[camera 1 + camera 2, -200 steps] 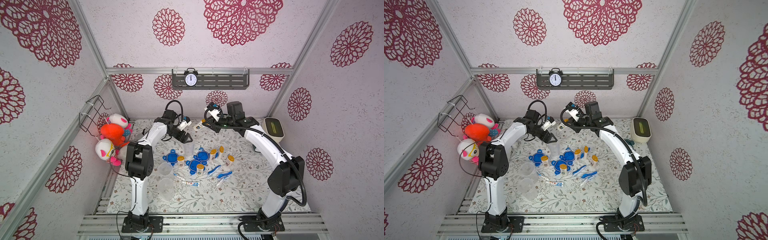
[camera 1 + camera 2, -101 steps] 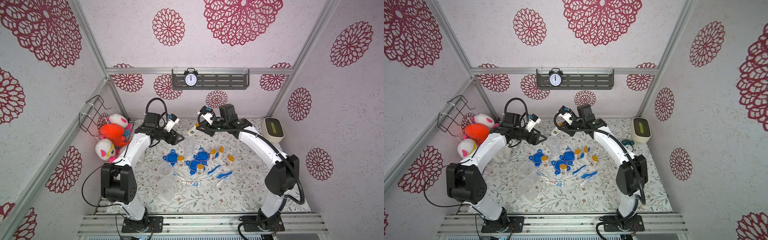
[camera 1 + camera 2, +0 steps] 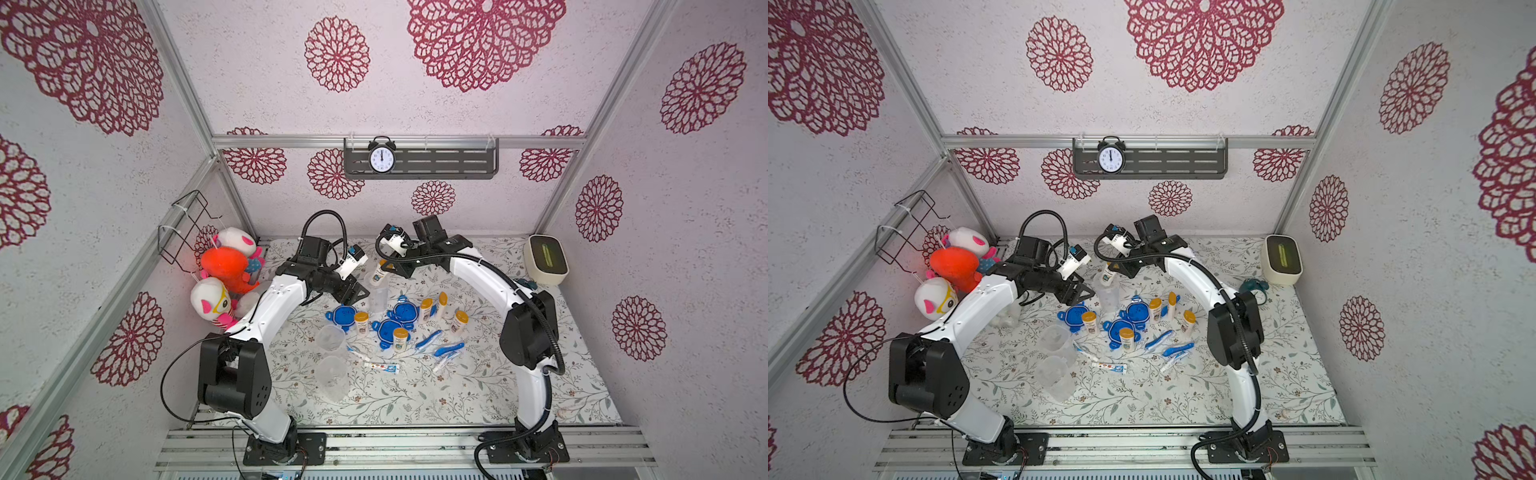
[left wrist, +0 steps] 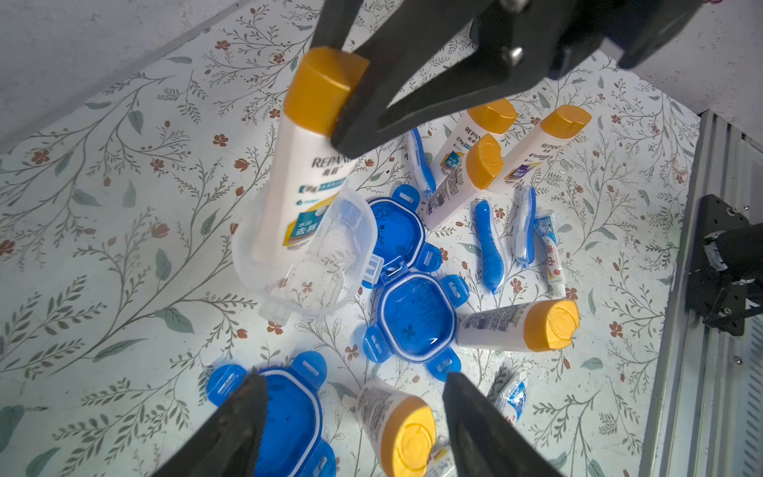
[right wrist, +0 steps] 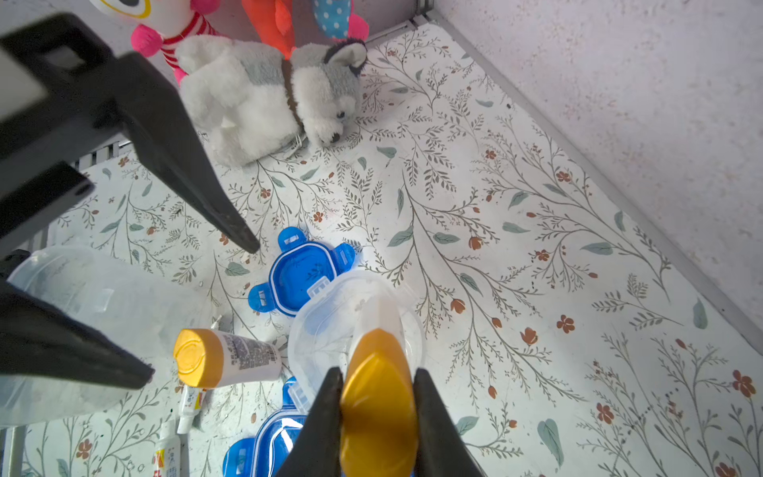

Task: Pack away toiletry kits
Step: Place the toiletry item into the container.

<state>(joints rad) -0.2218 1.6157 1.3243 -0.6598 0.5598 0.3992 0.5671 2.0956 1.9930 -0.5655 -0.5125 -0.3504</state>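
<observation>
In both top views the right claw (image 3: 390,266) (image 3: 1116,269) is clamped on the orange cap of a white bottle (image 3: 379,273) (image 3: 1108,276). It holds the bottle tilted over an upright clear cup (image 3: 378,296) (image 3: 1108,297) toward the back of the flowered table (image 3: 478,386). The left claw (image 3: 356,293) (image 3: 1080,293) hangs just beside that cup, jaws apart, with nothing between them. In front lie three blue lids (image 3: 344,314), spare bottles (image 3: 361,323), two empty cups (image 3: 330,337), blue toothbrushes (image 3: 428,338) and a toothpaste tube (image 3: 382,366).

The left wrist view shows the left claw (image 4: 354,376) spread wide above a lid and a standing bottle. The held bottle (image 4: 289,186) has its lower end inside the cup (image 4: 330,289). Through the clear plastic I cannot tell whether it reaches the bottom.

In the right wrist view both fingers (image 5: 326,413) of the right claw (image 5: 377,371) press on the flat sides of the cap. The bottle's body runs down into the cup (image 5: 326,330), which stands just beside a lid (image 5: 303,272). The left claw (image 5: 202,312) stands open to one side. A plush dog (image 5: 268,95) lies near the wall.
</observation>
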